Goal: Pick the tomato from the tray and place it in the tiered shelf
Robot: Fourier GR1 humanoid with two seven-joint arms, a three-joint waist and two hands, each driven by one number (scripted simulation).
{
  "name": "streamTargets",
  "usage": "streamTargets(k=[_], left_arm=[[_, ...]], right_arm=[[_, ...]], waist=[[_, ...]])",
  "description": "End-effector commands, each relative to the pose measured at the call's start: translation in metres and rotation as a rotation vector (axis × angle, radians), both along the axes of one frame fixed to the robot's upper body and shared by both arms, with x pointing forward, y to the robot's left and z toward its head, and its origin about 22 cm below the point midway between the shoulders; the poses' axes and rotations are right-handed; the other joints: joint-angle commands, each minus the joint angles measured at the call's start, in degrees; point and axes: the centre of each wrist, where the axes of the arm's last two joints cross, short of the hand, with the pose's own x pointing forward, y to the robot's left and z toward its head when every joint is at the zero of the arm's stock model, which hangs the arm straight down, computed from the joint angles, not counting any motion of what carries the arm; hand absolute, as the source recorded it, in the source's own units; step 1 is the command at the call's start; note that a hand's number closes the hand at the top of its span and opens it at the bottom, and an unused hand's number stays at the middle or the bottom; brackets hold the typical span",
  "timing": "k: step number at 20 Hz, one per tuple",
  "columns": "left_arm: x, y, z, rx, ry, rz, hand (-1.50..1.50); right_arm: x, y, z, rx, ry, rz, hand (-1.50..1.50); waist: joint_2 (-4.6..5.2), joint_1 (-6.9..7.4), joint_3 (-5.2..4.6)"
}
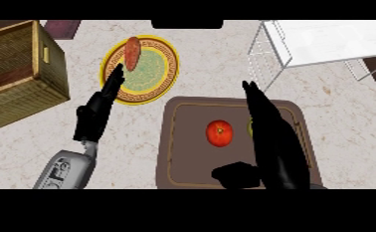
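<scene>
Holding tomato (pixel 220 133): tray (pixel 183 146); plate (pixel 163 71) holds sweet potato; right robot hand (pixel 273 136) open.

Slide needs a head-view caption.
Open right hand hovers over the tray beside the tomato; tiered shelf behind.

No readable text, label or number anywhere — not on any object in view.
</scene>
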Motion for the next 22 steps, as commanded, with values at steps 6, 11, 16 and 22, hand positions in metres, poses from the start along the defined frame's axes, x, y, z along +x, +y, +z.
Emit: streamTargets(k=[6,11,16,22], left_arm=[[-0.009,0.011,-0.005,0.003,0.011,0.003,0.00],[-0.010,-0.004,0.001,-0.012,0.009,-0.018,0.00],[-0.003,0.006,0.003,0.005,-0.011,-0.003,0.00],[0.011,0.002,0.007,0.017,-0.011,0.014,0.00]], right_arm=[[0.010,0.024,0.004,-0.064,0.127,-0.183,-1.50],[0.010,0.044,0.008,-0.052,0.118,-0.178,-1.50],[0.002,0.046,-0.008,-0.067,0.157,-0.189,-1.50],[0.021,0.043,-0.025,-0.075,0.160,-0.208,-1.50]], waist=[[0.01,-0.02,0.06],[-0.05,0.11,0.09],[-0.05,-0.15,0.10],[0.20,-0.28,0.11]])
